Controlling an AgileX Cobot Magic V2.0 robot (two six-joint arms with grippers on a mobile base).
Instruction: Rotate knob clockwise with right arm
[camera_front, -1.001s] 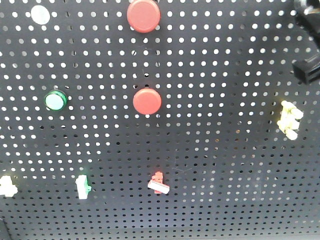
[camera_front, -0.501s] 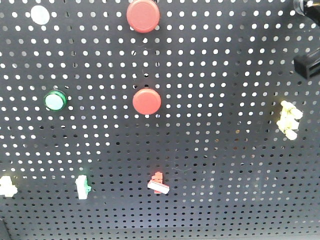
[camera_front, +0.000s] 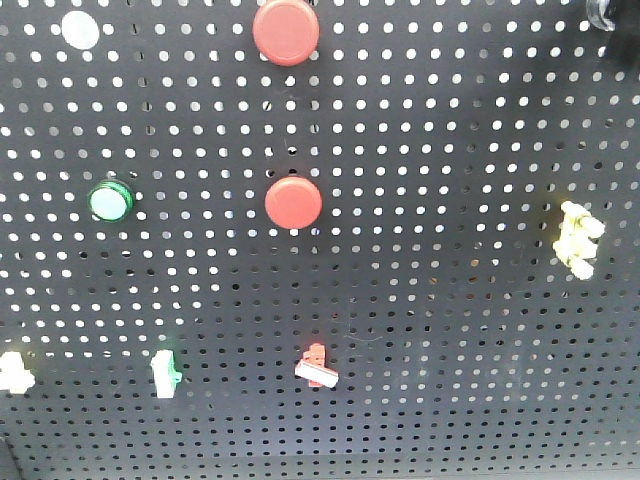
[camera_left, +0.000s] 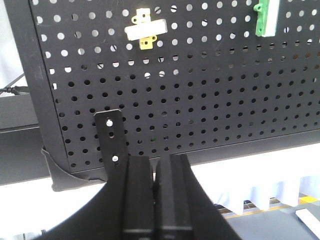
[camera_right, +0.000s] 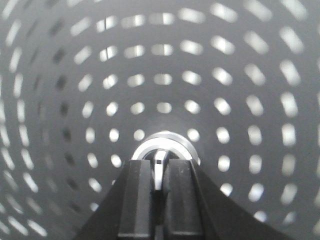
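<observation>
In the right wrist view the knob is a silver ring on the black pegboard, with a pale lever standing upright at its middle. My right gripper is shut on that lever, one finger on each side. The picture is blurred around it. In the front view only a dark scrap of the right arm shows at the top right corner, and the knob is partly out of view there. My left gripper is shut with nothing in it, below the pegboard's lower left corner.
The pegboard carries two red buttons, a green button, a white button, and small yellow, red and green switches. A black bracket stands just left of my left gripper.
The black part of the right arm at the front view's right edge has risen and left the frame. Nothing on the pegboard has moved.
</observation>
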